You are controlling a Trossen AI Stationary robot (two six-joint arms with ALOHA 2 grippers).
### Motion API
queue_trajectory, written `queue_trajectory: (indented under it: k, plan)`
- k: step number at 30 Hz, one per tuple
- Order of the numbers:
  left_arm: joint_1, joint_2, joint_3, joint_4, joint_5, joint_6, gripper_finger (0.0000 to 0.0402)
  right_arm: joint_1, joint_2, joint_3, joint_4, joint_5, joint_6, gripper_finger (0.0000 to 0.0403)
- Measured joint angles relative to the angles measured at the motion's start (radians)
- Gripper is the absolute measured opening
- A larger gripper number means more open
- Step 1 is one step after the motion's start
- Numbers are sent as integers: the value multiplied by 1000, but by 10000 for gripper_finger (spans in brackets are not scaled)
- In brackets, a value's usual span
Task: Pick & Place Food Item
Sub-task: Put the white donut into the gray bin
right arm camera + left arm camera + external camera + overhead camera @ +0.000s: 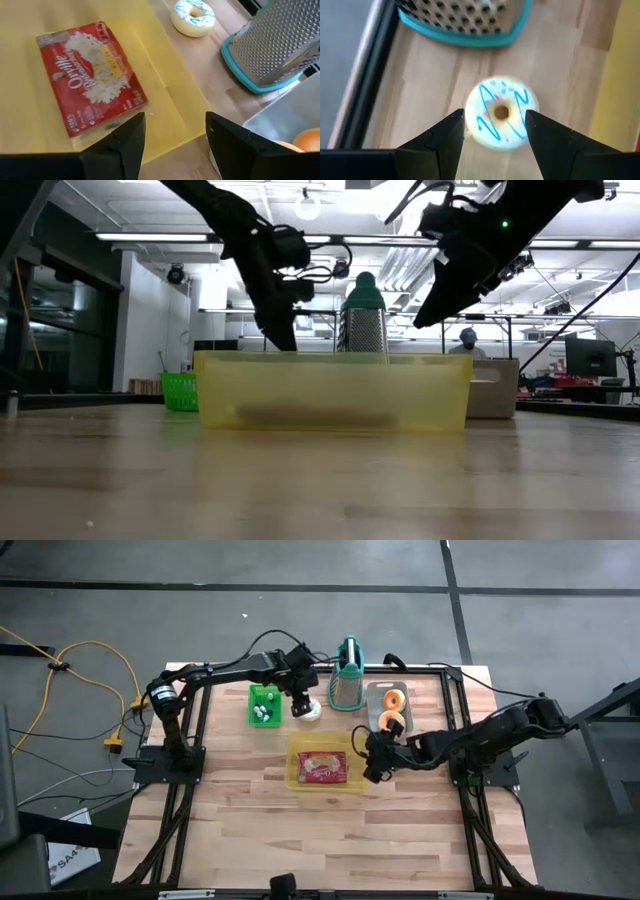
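A white donut with blue icing (pixel 501 119) lies flat on the wooden table, between the green basket (pixel 265 705) and the teal-framed grater (pixel 347 680). My left gripper (pixel 494 114) hangs open just above it, slanting down, one finger on either side, touching nothing. A yellow tray (pixel 320 762) near the table's middle holds a red popcorn packet (pixel 92 85) lying flat. My right gripper (pixel 175 117) is open over the tray's right edge, holding nothing. In the high view the donut (pixel 308 711) shows under my left gripper (pixel 303 705).
A grey tray (pixel 388 705) with two orange donuts (pixel 393 710) stands right of the grater, close to my right arm. The grater (pixel 465 22) is just beyond the white donut. The black table frame (pixel 367 80) runs along the far edge. Bare wood lies toward the near edge.
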Motion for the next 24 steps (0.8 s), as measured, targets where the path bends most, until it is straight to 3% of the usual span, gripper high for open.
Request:
queue_trajectory:
  k: [5,24]
  plan:
    - [0,1,-1,-6,1,46,200,24,0,0,4,0,0,194]
    - [14,112,-18,27,5,-51,200,62,0,0,4,4,26,194]
